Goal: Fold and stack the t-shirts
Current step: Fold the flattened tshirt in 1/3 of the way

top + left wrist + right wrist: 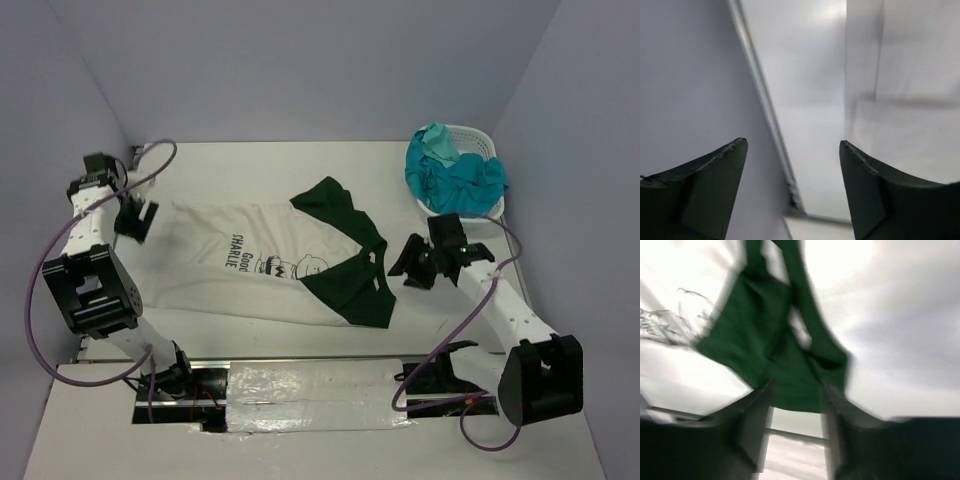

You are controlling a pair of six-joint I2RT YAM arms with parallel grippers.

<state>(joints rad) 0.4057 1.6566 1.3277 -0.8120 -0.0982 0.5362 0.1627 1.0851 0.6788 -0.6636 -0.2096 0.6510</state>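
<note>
Now, shirt: white cotton t-shirt with dark print (225, 265) lies spread flat mid-table, with dark green cloth (350, 290) at its right end. It looks soft, light and limp, so we would pinch corners or hem.
Left gripper (135, 218): spread wide and empty, just beside the shirt's left edge.
Right gripper (412, 262): fingers parted beside the green cloth, gripping nothing we can see.
Teal shirts (455, 175): heaped in the white plastic lattice basket (485, 138).
Room: bare white table (250, 165) behind the shirt — side walls close.

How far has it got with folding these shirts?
Early. Done: the white t-shirt with dark print lies spread out, unfolded; no stack. In hand: nothing; left gripper open and empty, right gripper open by the dark green cloth. Left: folding it, plus teal t-shirts in the white plastic lattice basket.
</note>
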